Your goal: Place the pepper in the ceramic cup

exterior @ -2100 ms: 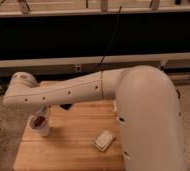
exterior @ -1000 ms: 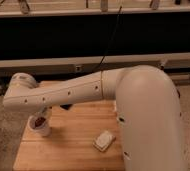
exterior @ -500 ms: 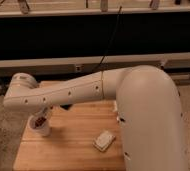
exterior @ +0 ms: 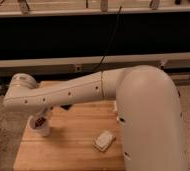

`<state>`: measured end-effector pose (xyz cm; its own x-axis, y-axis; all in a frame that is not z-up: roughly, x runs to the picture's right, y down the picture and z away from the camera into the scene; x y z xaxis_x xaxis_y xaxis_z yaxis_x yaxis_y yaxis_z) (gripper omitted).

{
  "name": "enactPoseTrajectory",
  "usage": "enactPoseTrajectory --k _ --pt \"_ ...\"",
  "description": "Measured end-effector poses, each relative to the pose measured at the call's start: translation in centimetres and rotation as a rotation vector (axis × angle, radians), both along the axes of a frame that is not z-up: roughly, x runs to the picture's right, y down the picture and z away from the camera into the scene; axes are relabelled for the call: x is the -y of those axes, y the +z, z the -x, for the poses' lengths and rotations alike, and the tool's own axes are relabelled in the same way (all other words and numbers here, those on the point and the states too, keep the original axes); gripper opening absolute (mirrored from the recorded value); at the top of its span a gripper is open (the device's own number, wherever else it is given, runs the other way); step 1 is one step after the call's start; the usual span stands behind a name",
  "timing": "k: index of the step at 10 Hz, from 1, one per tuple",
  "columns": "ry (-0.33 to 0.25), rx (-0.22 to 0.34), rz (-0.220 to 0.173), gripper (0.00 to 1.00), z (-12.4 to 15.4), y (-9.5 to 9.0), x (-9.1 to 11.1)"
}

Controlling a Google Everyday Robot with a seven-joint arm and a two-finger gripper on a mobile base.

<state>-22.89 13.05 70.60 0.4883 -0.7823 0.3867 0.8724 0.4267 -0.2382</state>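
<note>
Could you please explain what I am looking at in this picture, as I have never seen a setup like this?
The large white shape is a robot's single arm, reaching left across a wooden table. One camera looks down over it. Its gripper hangs at the arm's far end, shut, right over the ceramic cup. A dark red pepper shows in the cup's mouth; whether the gripper grips it, I cannot tell. A small pale object lies apart, nearer the table's middle.

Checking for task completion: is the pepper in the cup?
Yes, the dark red pepper shows inside the white cup, with the gripper just above it, over the wooden table.
</note>
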Motion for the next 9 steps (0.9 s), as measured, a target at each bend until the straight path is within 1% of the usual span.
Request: enactPoseTrajectory --k 9 --pt "0.024 -0.015 0.002 0.05 -0.09 -0.06 -0.23"
